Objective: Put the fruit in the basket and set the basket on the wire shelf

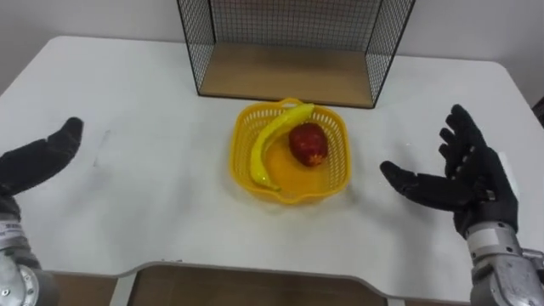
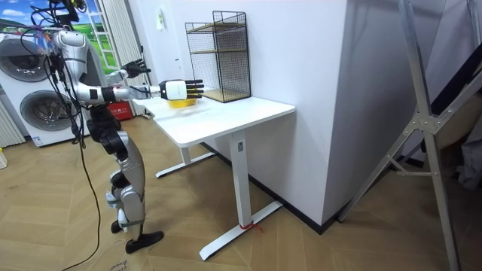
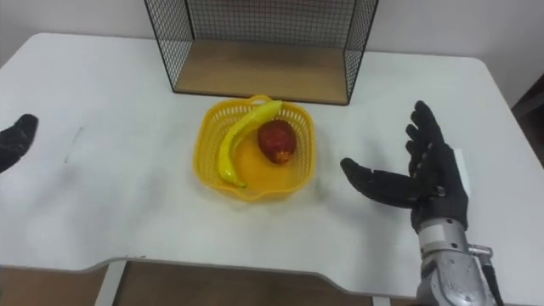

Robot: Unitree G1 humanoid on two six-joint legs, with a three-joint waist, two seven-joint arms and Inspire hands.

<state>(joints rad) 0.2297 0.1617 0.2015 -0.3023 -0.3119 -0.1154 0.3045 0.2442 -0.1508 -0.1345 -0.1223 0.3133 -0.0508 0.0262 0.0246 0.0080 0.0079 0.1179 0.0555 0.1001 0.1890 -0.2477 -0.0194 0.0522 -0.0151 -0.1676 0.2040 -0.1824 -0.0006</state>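
Note:
A yellow plastic basket (image 1: 340, 166) sits on the white table (image 1: 153, 195), just in front of the black wire shelf (image 1: 289, 42). Inside it lie a yellow banana (image 1: 272, 144) and a red apple (image 1: 308, 143). My right hand (image 1: 463, 178) hovers open to the right of the basket, palm turned toward it, a hand's width away. At the table's left my left hand (image 1: 38, 161) is held open, well apart from the basket. Neither hand touches anything.
The wire shelf has a wooden floor (image 1: 285, 75) at table level, open toward me. In the room view the shelf (image 2: 220, 54) has a second level higher up. The table stands against a white wall (image 2: 294, 53).

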